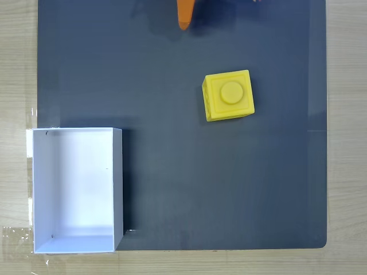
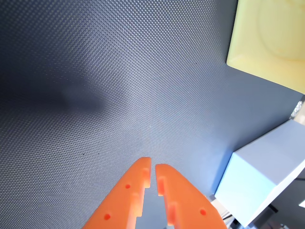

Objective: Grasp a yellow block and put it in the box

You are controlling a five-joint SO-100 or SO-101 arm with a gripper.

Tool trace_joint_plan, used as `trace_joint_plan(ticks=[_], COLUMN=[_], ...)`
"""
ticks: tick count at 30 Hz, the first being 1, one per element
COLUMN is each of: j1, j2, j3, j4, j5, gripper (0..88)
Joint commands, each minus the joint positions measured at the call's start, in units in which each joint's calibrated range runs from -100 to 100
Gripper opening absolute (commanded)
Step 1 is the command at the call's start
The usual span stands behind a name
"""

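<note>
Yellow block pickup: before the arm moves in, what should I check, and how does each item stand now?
1. Yellow block sits free on the dark mat, stud up: ok.
2. Box open-topped, nothing inside: ok.
3. Gripper holds nothing: ok.
4. Fingers spread enough for the block: not ok, nearly touching.
5. Gripper over the block: not ok, it is at the mat's top edge in the fixed view.
</note>
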Motion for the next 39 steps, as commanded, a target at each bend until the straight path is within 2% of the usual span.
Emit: trace_joint_plan(ticks=[1,32,39], j1=[-0.6,-0.6,-0.3], j2=[0.3,0.9,9.8], j3=[-1.0,-1.2,-7.4], j4=[0.4,0.0,-13.0], j5=[-0.4,-0.2,0.0], gripper=[1.8,1.8,2.5])
